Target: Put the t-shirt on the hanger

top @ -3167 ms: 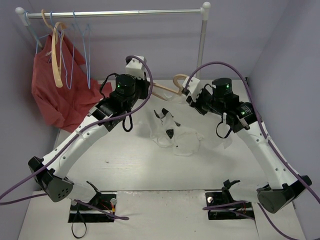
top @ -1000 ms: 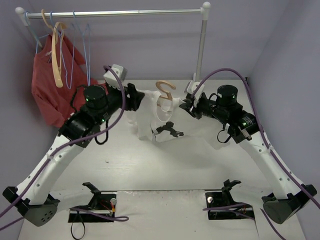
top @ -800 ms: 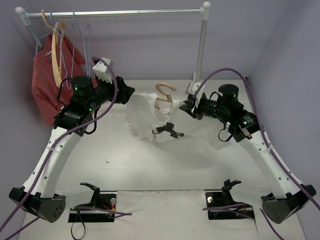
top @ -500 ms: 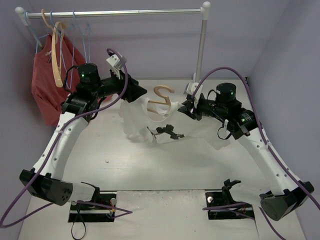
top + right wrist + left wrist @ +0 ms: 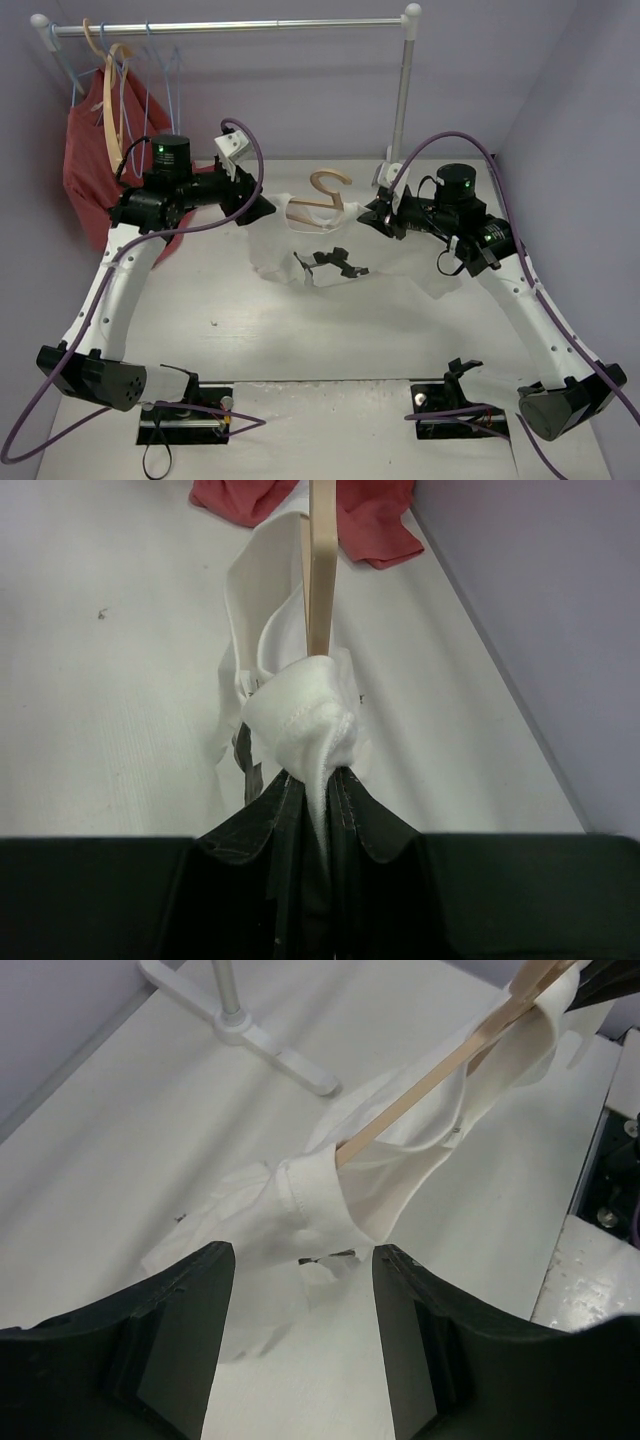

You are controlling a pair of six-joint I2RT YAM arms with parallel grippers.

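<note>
The right gripper [image 5: 318, 780] was clamped on the t-shirt [image 5: 335, 250] at the right end of the hanger [image 5: 318, 205], above the counter [image 5: 250, 320]. The left gripper [image 5: 300, 1257] waited near the left end, jaws apart and empty. Next, I think, the left shoulder needed settling.

No readable text, labels, brands or numbers anywhere. Black printed marks [image 5: 336, 262] on the t-shirt [image 5: 275, 248] front, about 6 o'clock from the hanger [image 5: 312, 206], are just shapes, not legible as letters.
</note>
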